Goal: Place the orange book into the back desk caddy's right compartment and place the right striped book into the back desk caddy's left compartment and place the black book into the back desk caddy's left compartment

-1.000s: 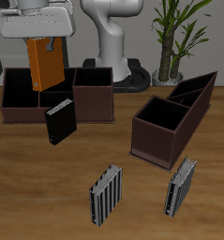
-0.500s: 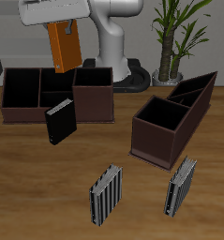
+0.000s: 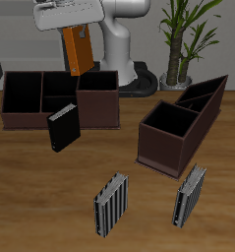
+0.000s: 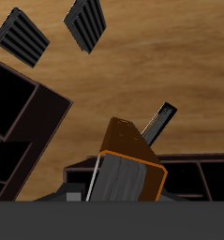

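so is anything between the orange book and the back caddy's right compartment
Nothing visible. The gripper holds the orange book in the air above the back desk caddy, and the open right compartment just below it looks empty.

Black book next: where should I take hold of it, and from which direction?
The black book stands upright just in front of the back desk caddy. Come straight down and pinch its top edge across the thin cover-to-cover thickness; the faces are too broad and the caddy wall crowds it.

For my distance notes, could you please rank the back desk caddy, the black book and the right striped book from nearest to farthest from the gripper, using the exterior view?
Gripper holds the orange book.
1. Back desk caddy, just below.
2. Black book, against the caddy's front.
3. Right striped book, near the table's front edge.
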{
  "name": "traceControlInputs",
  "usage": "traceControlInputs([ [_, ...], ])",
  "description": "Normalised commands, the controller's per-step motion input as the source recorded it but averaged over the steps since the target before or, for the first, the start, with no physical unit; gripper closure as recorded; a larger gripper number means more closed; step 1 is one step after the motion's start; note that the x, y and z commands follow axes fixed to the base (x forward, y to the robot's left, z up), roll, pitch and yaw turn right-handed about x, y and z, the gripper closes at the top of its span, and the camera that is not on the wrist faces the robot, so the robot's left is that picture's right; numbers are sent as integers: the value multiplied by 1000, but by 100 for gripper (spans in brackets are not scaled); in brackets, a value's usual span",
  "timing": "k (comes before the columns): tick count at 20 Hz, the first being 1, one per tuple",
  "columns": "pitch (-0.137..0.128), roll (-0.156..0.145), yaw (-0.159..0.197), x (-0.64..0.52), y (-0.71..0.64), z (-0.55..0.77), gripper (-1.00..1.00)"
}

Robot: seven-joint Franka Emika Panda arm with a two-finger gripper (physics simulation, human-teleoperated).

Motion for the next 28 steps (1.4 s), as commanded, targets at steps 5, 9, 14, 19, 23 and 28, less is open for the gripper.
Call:
traceControlInputs([
  [5, -6, 19, 29, -391, 15, -73, 100],
  [9, -18, -15, 47, -556, 158, -82, 100],
  [14, -26, -81, 47, -272, 193, -104, 100],
  [19, 51, -11, -23, -163, 171, -199, 100],
  [23, -9, -30, 22, -174, 123, -103, 100],
  [28, 29, 19, 20, 14, 100, -194, 100],
])
